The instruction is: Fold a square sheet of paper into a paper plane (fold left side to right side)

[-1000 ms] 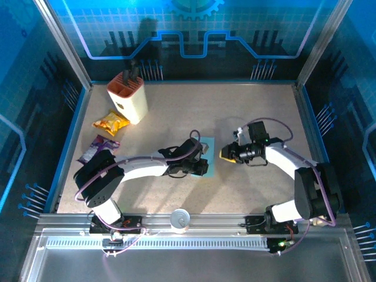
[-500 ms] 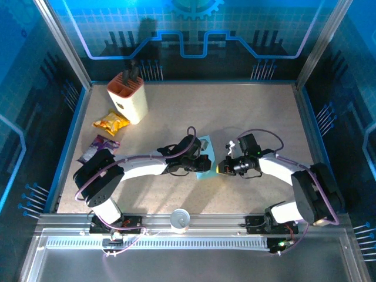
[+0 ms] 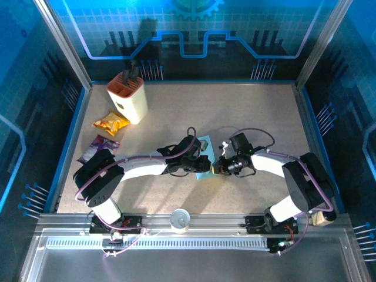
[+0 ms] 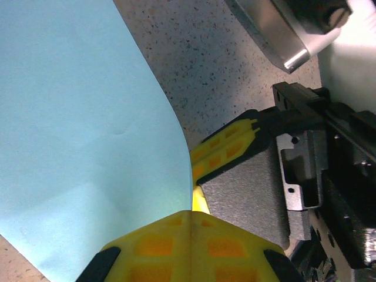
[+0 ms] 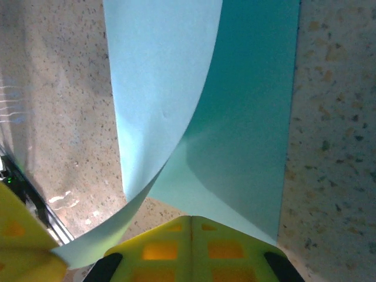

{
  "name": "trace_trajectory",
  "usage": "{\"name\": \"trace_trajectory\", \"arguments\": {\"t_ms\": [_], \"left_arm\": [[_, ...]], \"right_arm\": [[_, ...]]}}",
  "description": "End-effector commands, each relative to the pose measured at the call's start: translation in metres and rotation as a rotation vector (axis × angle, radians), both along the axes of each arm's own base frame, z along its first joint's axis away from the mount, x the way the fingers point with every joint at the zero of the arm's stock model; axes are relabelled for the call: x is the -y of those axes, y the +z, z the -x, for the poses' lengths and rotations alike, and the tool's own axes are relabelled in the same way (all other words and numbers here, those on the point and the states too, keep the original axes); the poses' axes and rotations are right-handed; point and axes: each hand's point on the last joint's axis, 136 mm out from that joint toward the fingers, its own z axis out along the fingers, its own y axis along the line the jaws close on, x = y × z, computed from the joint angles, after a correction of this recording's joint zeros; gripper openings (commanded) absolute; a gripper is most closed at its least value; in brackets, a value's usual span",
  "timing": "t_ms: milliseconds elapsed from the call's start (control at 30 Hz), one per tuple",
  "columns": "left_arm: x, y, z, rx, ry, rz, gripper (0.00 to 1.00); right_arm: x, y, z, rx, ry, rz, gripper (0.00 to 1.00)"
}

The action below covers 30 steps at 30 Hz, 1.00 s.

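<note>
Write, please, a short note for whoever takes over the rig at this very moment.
Left gripper: shut on the lifted flap of the sheet, holding it up.
Right gripper: shut, tips at the sheet's near edge. I cannot tell whether it pinches or only presses.
Sheet: between the two grippers, one side lying flat, the other curled over it.
Done: flap raised and arched across; no crease yet.
Left: bring edge onto edge, press the crease, then the later folds.
</note>
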Motion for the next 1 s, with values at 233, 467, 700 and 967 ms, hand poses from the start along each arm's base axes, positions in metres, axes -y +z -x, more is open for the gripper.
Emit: {"name": "trace_trajectory", "arguments": {"t_ms": [233, 467, 700, 967], "left_arm": [[-0.011, -0.010, 0.005, -0.022, -0.012, -0.026, 0.00], [-0.022, -0.014, 0.001, -0.040, -0.007, -0.046, 0.00], [-0.034, -0.017, -0.005, -0.061, -0.028, -0.062, 0.00], [-0.052, -0.026, -0.014, -0.098, -0.032, -0.094, 0.00]], "right_arm": [[0.007, -0.017, 0.006, -0.045, 0.014, 0.089, 0.00], [0.012, -0.028, 0.017, -0.089, 0.029, 0.135, 0.00], [0.011, -0.029, 0.022, -0.107, 0.037, 0.146, 0.00], [0.006, -0.028, 0.023, -0.113, 0.042, 0.146, 0.00]]}}
